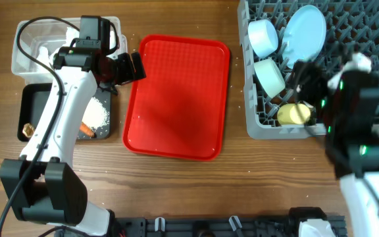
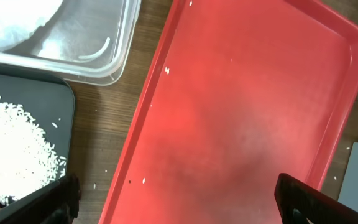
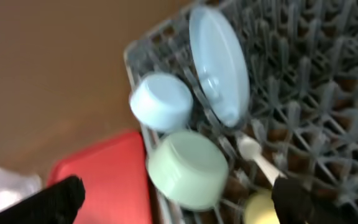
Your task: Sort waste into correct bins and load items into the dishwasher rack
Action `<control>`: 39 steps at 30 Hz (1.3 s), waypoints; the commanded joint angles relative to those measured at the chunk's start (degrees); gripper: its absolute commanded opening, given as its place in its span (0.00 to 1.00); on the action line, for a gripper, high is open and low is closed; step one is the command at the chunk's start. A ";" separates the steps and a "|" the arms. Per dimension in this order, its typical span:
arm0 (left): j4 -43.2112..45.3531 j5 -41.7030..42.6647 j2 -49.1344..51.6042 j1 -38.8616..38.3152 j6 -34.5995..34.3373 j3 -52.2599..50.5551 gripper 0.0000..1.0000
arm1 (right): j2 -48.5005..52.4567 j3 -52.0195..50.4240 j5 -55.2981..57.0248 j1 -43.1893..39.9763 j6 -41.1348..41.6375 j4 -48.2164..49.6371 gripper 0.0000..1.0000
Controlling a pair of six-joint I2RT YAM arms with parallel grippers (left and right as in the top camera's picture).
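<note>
The grey dishwasher rack [image 1: 374, 39] at the right holds the light blue plate [image 1: 306, 33], two bowls [image 1: 263, 36] [image 1: 270, 76] and the yellow cup [image 1: 293, 114]. The white spoon [image 3: 257, 158] lies in the rack beside the cup. My right gripper [image 1: 299, 82] hovers over the rack's near left part, open and empty [image 3: 179, 202]. My left gripper [image 1: 127, 66] is open and empty above the red tray's left edge [image 2: 179, 202]. The black tray [image 1: 35, 99] holds rice [image 1: 97, 112], the carrot [image 1: 87, 131] and the brown lump [image 1: 26, 130]. The clear tub [image 1: 28, 33] holds the white napkin [image 1: 41, 52]. The wrapper is not visible.
The red serving tray [image 1: 176, 99] lies in the middle with a few rice grains on it [image 2: 241, 112]. A few grains lie on the wood between it and the black tray. The left arm's black cable loops over the clear tub.
</note>
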 commanded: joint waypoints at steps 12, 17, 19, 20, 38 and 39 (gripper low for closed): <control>0.15 -0.35 -0.70 -0.07 -0.28 0.48 1.00 | -37.27 -47.87 -8.96 -0.13 -5.92 21.68 1.00; 0.15 -0.35 -0.70 -0.07 -0.28 0.48 1.00 | -44.65 -50.10 -8.46 -0.13 -9.66 22.93 1.00; 0.17 -0.35 -0.70 -0.07 -0.28 0.48 1.00 | -47.08 -50.12 -8.48 -0.13 -9.55 22.93 1.00; 0.15 -0.35 -0.70 -0.07 -0.28 0.48 1.00 | -48.92 -50.12 -8.48 -0.13 -9.55 22.93 1.00; 0.15 -0.35 -0.70 -0.07 -0.28 0.48 1.00 | -54.36 -50.49 -8.48 -0.13 -9.55 23.74 1.00; 0.15 -0.35 -0.70 -0.07 -0.28 0.48 1.00 | -54.36 -50.49 -8.48 -0.13 -9.55 23.74 0.99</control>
